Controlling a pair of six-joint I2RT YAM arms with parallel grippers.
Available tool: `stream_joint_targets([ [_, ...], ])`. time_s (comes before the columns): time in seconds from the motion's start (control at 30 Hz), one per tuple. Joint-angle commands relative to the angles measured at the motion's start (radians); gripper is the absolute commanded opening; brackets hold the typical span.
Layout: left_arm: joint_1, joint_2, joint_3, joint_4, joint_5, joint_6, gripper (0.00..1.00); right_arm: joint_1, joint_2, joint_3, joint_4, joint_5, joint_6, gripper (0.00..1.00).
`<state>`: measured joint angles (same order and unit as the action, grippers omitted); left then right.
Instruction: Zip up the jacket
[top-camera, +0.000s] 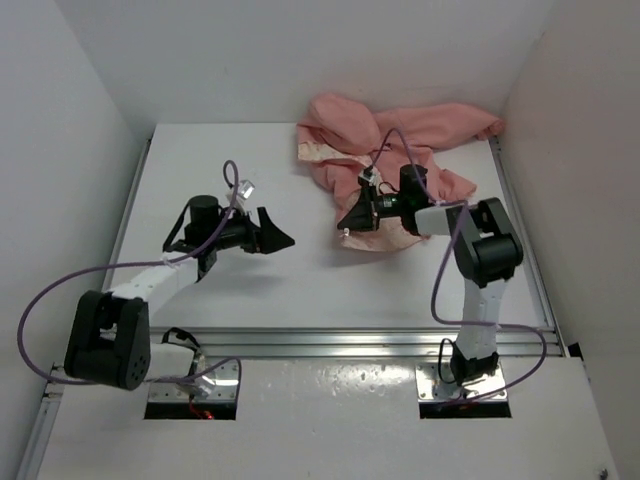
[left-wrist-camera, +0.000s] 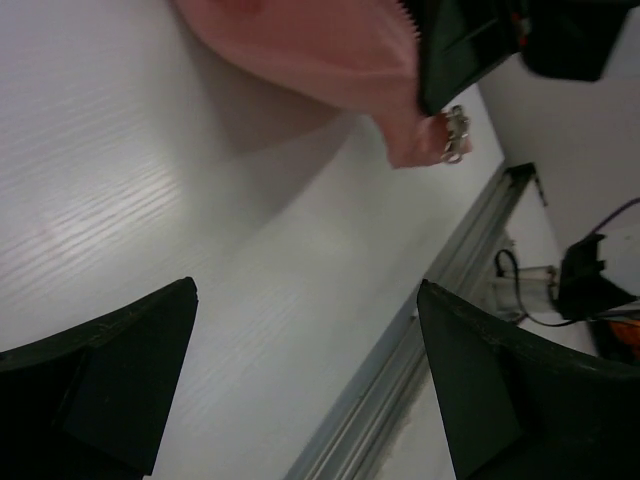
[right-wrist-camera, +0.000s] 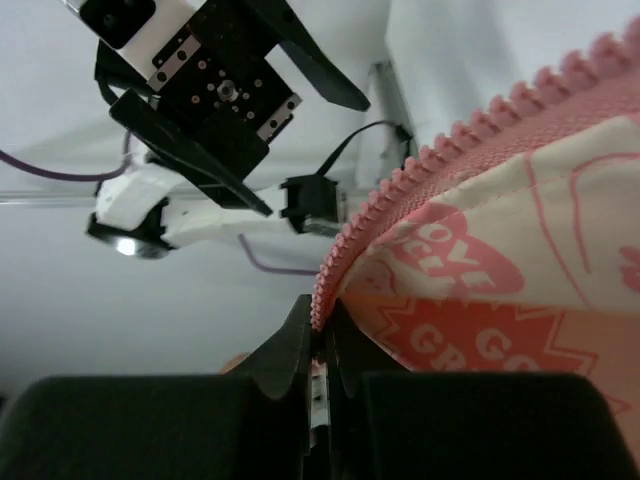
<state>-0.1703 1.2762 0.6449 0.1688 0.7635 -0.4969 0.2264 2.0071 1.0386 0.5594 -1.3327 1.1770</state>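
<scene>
Nearest the camera, the two arms rise from their bases in front of a silver aluminium rail (top-camera: 350, 342) along the front of the white desk (top-camera: 230, 290), with looping purple cables (top-camera: 40, 300) trailing beside them. The left gripper (top-camera: 272, 230) hovers over bare desk left of centre, its two black fingers (left-wrist-camera: 100, 390) spread wide and holding nothing.

Just to its right, the right gripper (right-wrist-camera: 318, 330) is clamped tight on the near front edge of the small salmon-pink soft fabric hooded jacket (top-camera: 400, 140). The pinch falls right on the row of pink plastic zipper teeth (right-wrist-camera: 420, 165). Beside the teeth the pale cream lining with pink printed motifs (right-wrist-camera: 480, 300) faces the right wrist camera, which cuts it off at the frame edge.

A small silver metal zipper fitting (left-wrist-camera: 455, 135) dangles from the lifted corner of the hem, just below the right gripper as the left wrist camera sees it. Whether it is threaded onto either row of teeth is hard to make out.

Farther back, the rest of the jacket lies crumpled at the far right of the desk, reaching towards the rear white wall (top-camera: 300, 50). From above, the right arm covers part of it, and the sleeves, hood and second zipper row cannot be told apart in the bunched folds.
</scene>
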Motion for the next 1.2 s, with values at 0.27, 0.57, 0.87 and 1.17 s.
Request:
stream_joint_targets([
  [0.27, -0.123, 0.239, 0.102, 0.443, 0.011, -0.379, 0.92, 0.031, 0.024, -0.011, 0.879, -0.172, 0.655, 0.05],
  [0.57, -0.158, 0.365, 0.194, 0.623, 0.019, -0.614, 0.83, 0.068, -0.064, -0.074, 0.878, -0.218, 0.616, 0.07],
  [0.87, -0.256, 0.4, 0.228, 0.664, 0.029, -0.707, 0.83, 0.067, -0.051, -0.046, 0.886, -0.215, 0.61, 0.1],
  [1.17, -0.276, 0.379, 0.194, 0.568, 0.011, -0.726, 0.86, 0.045, -0.044, 0.003, 0.884, -0.198, 0.607, 0.11],
])
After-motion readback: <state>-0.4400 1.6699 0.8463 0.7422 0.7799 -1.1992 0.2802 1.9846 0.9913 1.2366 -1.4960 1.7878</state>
